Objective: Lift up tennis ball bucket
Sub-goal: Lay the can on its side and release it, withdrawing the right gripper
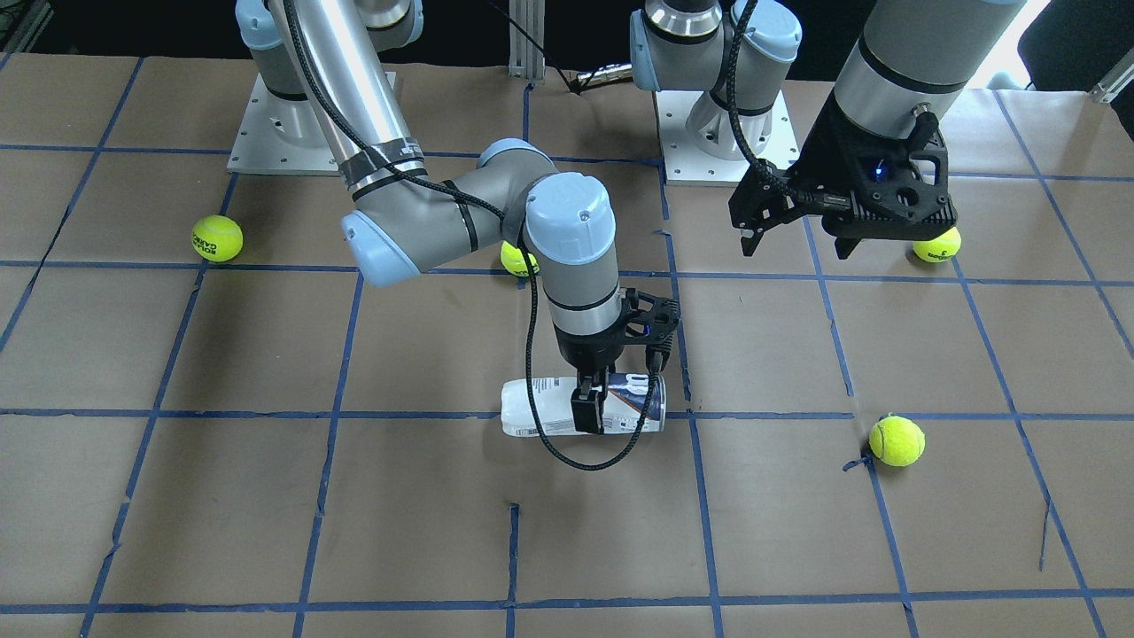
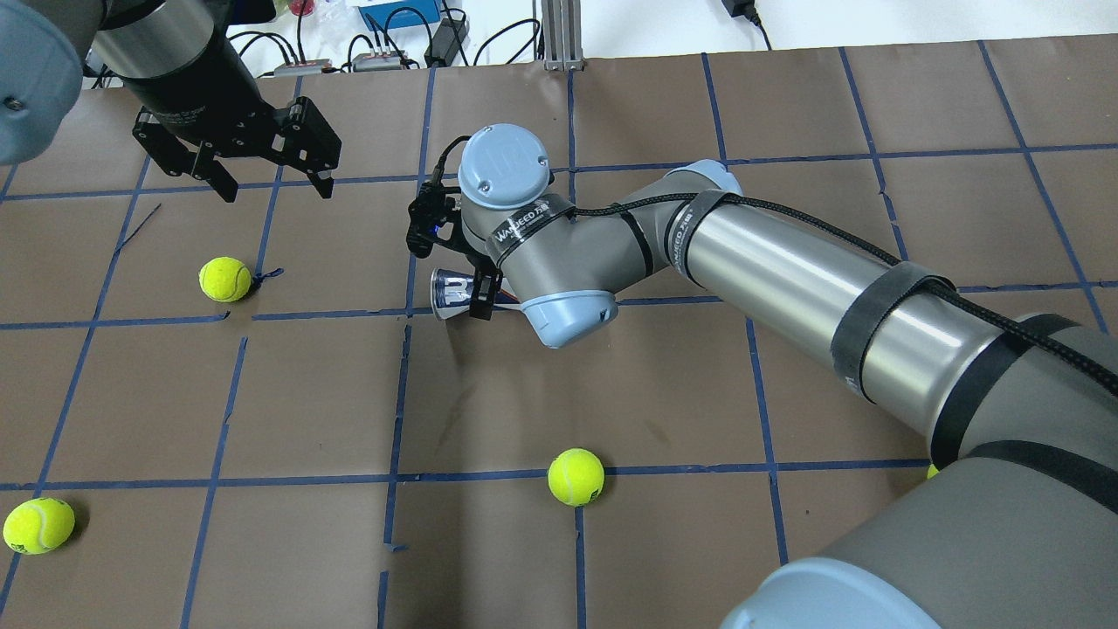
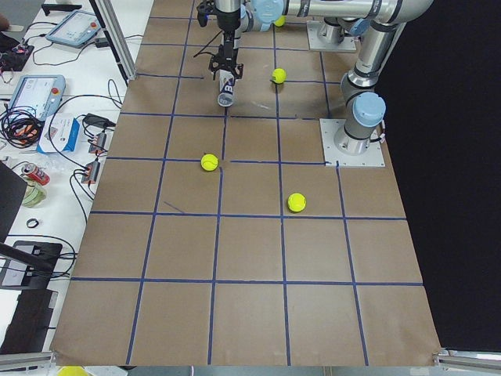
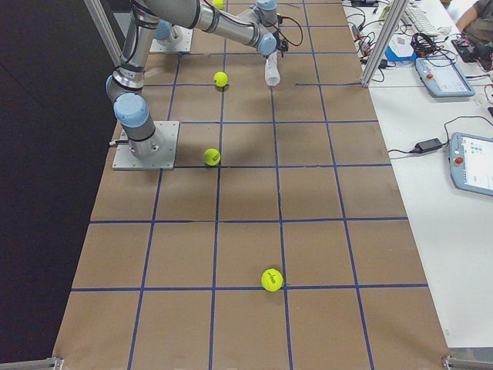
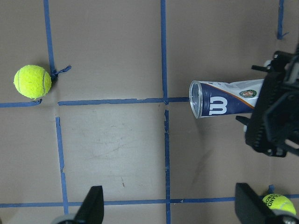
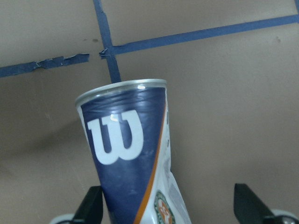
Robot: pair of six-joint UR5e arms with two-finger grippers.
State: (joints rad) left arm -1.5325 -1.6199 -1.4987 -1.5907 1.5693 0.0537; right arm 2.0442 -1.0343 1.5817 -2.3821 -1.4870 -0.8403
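Observation:
The tennis ball bucket [image 1: 554, 406] is a clear can with a white and navy label. It lies on its side near the table's middle, its open end toward my left arm. It also shows in the left wrist view [image 5: 224, 100] and close up in the right wrist view [image 6: 126, 154]. My right gripper [image 1: 592, 400] is down over the can's middle with a finger on each side. Its fingers [image 6: 93, 207] stand wide apart, so it looks open. My left gripper [image 1: 797, 244] is open and empty, hovering well away from the can.
Yellow-green tennis balls lie scattered on the brown gridded table: one [image 1: 897, 440] at the front, one [image 1: 217, 238] by the right arm's base side, one [image 1: 516, 259] behind the right arm, one [image 1: 937, 245] under the left gripper. Both arm bases stand at the far edge.

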